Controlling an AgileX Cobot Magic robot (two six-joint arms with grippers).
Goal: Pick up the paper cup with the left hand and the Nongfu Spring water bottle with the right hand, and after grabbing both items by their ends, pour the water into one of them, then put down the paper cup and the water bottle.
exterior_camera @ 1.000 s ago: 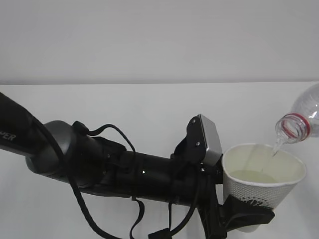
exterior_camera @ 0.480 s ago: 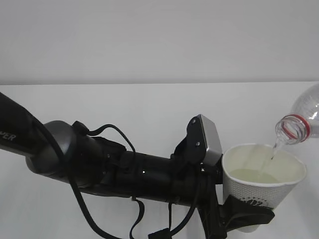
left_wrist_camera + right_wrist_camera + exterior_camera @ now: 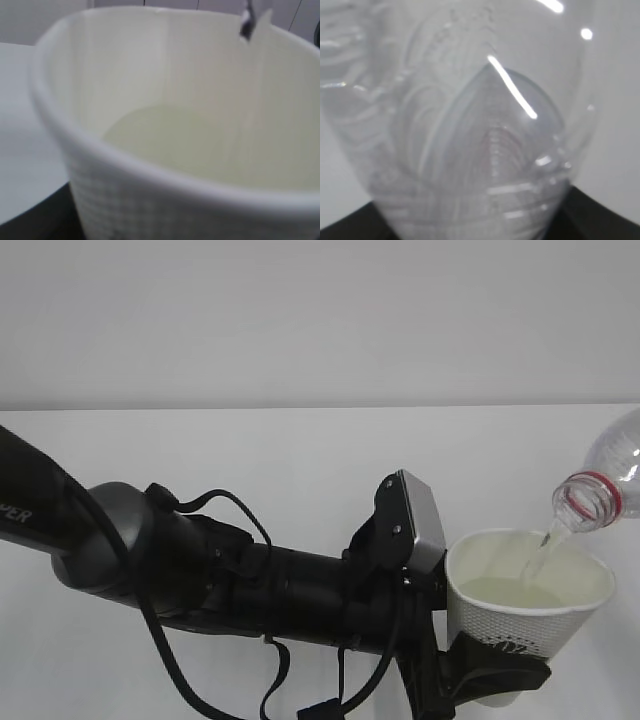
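The left end effector (image 3: 490, 675) gripped the paper cup (image 3: 525, 612) low around its base, holding it upright above the white desk (image 3: 300, 450). Just above and to its right, the Nongfu Spring water bottle (image 3: 605, 485) hung tilted, mouth down over the cup's rim, a thin stream of water (image 3: 535, 560) falling into the part-filled cup. The right end effector (image 3: 480, 220) clasped the bottle's far end.

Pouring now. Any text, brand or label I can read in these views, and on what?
"PER": white letters, cut off by the frame edge, on the left arm.
Paper cup: dark logo print on its side, too small and hidden to read.
Water bottle: no label in view.
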